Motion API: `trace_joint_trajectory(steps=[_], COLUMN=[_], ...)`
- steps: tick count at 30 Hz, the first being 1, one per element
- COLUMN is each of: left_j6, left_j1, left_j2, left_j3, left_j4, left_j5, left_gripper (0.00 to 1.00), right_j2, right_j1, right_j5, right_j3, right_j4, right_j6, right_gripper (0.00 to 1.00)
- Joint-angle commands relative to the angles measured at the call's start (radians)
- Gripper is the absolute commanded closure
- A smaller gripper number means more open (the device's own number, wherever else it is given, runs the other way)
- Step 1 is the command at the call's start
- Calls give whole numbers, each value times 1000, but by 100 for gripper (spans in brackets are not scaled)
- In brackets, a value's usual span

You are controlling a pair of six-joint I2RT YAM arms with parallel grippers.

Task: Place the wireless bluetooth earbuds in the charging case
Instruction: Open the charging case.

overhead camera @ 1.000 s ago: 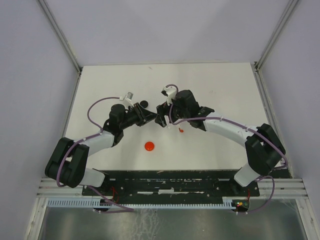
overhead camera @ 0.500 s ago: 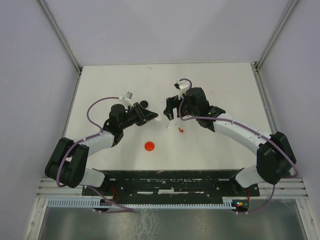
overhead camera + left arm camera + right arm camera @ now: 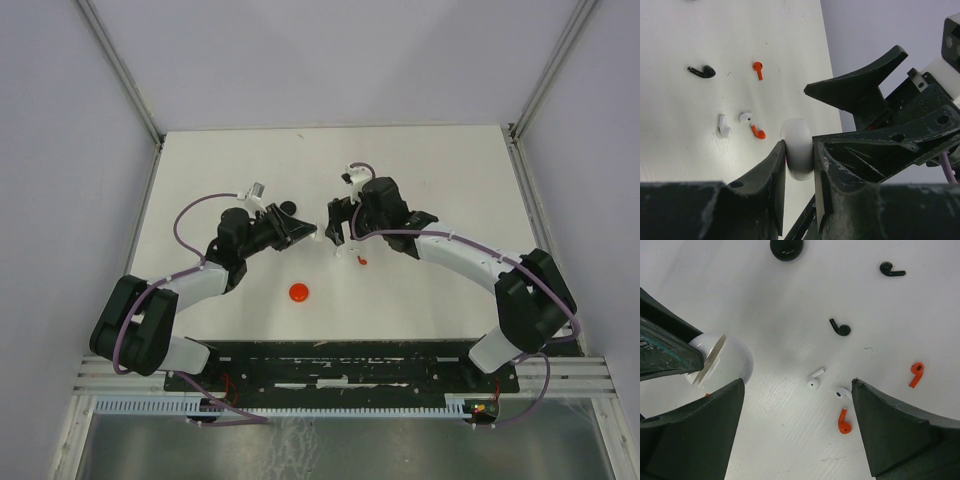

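Between pale walls (image 3: 60,150), white tabletop (image 3: 450,170)

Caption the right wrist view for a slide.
Open right tool above scattered earbuds; left tool holds the white case beside it.

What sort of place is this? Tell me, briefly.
Probably a robot lab test cell: a white table boxed in by plain walls, with two arms bolted to a black plate at its edge.

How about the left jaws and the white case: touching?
Touching. The left wrist view shows the white case pinched between the left jaws, pressed against both, no gap either side.
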Motion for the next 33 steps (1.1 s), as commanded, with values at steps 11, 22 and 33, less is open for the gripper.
trace_joint_trajectory(steps=[11,22,33], left_j6=[-46,-91,-191], left_j1=[-9,-10,-9], left_j2=[-14,-2,39], left_j3=[32,17,-30], left_j4=[88,143,304], left_j5=[37,22,9], left_gripper=[97,97,97], right_j2=[83,126,132], right_j1=[5,5,4], right_j5=[-40,-50,-80], right_j3=[87,96,87], right_j4=[64,111,193], right_j6=[35,75,155], right_gripper=[4,4,4])
